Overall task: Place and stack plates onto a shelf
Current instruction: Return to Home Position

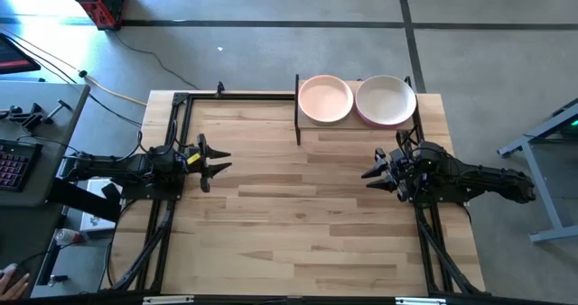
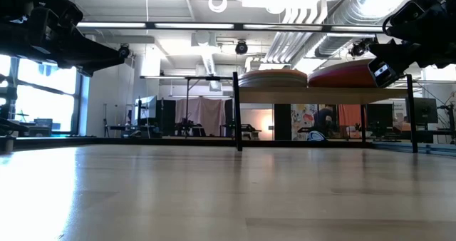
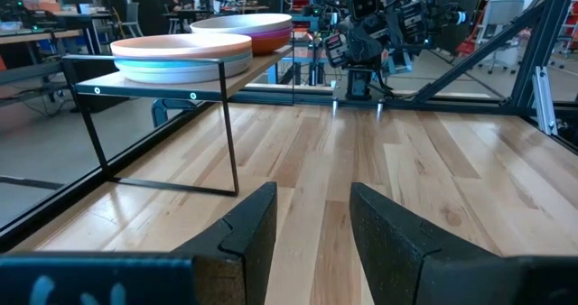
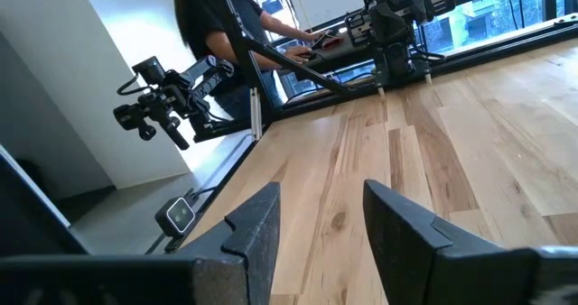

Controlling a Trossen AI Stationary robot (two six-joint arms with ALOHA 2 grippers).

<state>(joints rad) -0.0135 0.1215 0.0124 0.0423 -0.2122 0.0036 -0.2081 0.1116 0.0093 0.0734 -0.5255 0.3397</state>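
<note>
Left gripper (image 1: 221,160) at 9 o'clock and right gripper (image 1: 369,178) at 3 are being held released, empty; in homing, the shelf (image 1: 359,125) at 1 is best being avoided.

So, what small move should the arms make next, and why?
Probably just draw both arms in to rest. The plates sit in two stacks on the shelf, none lies on the table, and the left claw and right claw are open and empty.
</note>
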